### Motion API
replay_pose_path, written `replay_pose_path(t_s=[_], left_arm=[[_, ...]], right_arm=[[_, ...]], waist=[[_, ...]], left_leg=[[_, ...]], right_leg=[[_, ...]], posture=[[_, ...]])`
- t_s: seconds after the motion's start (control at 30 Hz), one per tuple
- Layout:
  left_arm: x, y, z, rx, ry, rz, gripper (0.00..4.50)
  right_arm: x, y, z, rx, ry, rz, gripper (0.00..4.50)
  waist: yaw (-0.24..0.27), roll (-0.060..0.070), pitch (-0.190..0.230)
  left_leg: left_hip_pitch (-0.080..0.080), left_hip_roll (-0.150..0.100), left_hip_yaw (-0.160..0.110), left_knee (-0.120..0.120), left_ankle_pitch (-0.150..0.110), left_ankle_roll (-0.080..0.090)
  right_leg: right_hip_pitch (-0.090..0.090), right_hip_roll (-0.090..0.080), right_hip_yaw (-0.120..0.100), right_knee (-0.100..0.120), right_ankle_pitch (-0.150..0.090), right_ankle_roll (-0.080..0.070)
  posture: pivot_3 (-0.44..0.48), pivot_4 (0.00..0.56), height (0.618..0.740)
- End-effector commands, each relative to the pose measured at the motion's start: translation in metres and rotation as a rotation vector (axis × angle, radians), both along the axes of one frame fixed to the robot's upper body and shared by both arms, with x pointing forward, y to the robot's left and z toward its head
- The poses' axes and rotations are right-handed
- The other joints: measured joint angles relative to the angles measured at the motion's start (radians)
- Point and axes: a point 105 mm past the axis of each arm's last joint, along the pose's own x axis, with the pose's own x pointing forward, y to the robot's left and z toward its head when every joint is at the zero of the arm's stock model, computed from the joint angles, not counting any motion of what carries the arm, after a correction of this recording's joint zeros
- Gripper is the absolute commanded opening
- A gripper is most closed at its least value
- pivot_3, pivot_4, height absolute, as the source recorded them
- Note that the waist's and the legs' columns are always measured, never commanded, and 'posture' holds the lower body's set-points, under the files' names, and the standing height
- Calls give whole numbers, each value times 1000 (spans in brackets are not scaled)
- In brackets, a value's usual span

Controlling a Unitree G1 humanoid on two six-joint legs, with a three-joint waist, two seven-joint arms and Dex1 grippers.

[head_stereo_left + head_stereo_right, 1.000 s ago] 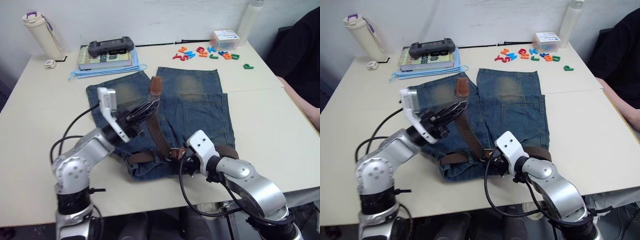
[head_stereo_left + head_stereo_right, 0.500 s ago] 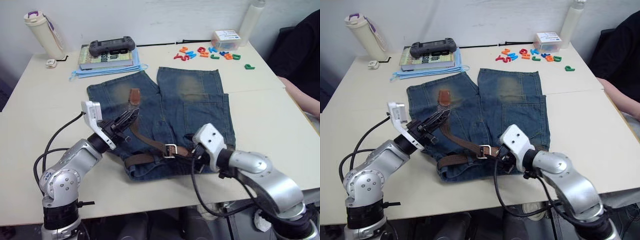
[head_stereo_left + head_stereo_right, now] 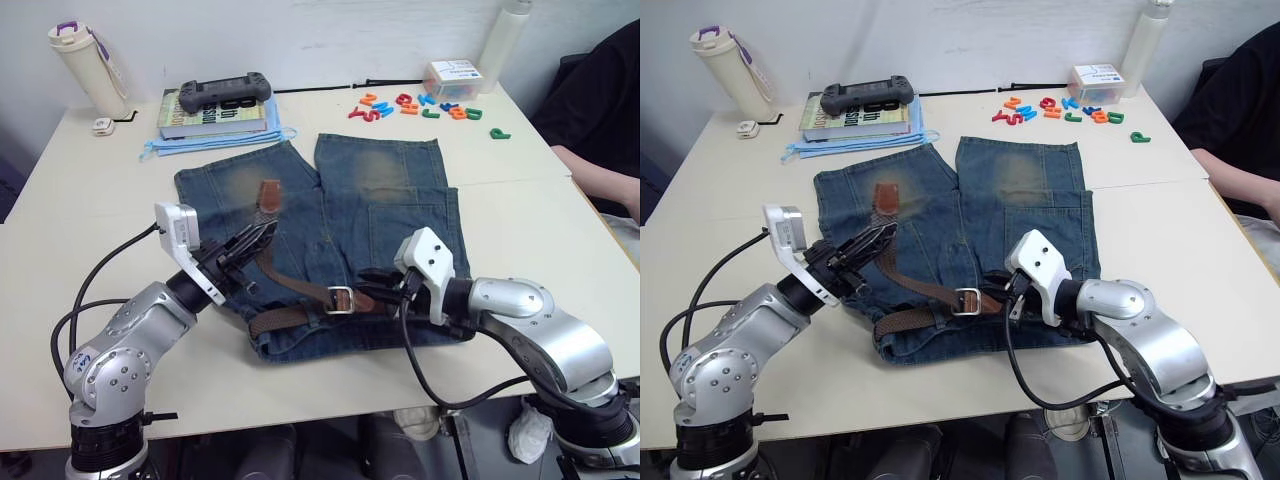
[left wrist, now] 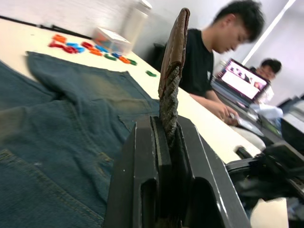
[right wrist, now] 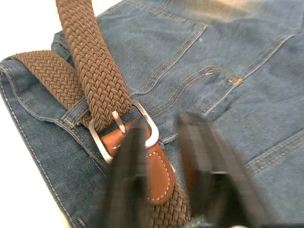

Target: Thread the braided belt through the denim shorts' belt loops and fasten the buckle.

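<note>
My left tool [image 3: 262,236] pinches the braided belt [image 3: 300,285] near its tan tip; my right tool [image 3: 372,283] hovers nearly closed, seemingly just beside the buckle [image 3: 340,300], over the denim shorts [image 3: 400,215] on the worktop [image 3: 90,215].

The braided belt [image 5: 92,71] lies across the denim shorts [image 5: 199,61], its strap passing through the silver buckle [image 5: 124,132]; the tan leather end sits under the frame; the right gripper [image 5: 164,156] hovers just above the buckle, jaws nearly closed, touching nothing; pale tabletop [image 5: 23,28] shows beside the waistband.
</note>
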Motion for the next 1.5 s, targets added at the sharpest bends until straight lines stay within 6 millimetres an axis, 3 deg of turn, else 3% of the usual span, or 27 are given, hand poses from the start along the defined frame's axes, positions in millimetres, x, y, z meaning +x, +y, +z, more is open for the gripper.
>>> replay_pose_path(t_s=[0.03, 0.43, 0.8, 1.1, 1.5], left_arm=[[-6, -3, 11, 12, -54, 1, 0], [-7, -8, 17, 29, -46, -3, 0], [-7, -17, 23, 37, -61, -26, 0], [-6, -36, 48, 14, -137, -103, 0], [-3, -1, 8, 128, -41, -36, 0]], right_arm=[[-6, 9, 3, -4, -20, 70, 122], [-9, 9, -25, -60, 26, 46, 122], [-9, 25, -25, -23, 23, 58, 122], [-9, 26, -28, -30, 27, 40, 122], [-9, 15, -17, -31, -8, 3, 122]], waist=[[0, 0, 0], [0, 0, 0], [0, 0, 0], [-3, 0, 0], [1, 0, 0]], left_leg=[[0, 0, 0, 0, 0, 0], [0, 0, 0, 0, 0, 0], [0, 0, 0, 0, 0, 0], [0, 0, 0, 0, 0, 0], [0, 0, 0, 0, 0, 0]], right_leg=[[0, 0, 0, 0, 0, 0], [0, 0, 0, 0, 0, 0], [0, 0, 0, 0, 0, 0], [0, 1, 0, 0, 0, 0], [-1, 1, 0, 0, 0, 0]], posture=[[0, 150, 730], [0, 150, 730], [0, 150, 730], [0, 150, 730], [0, 150, 730]])
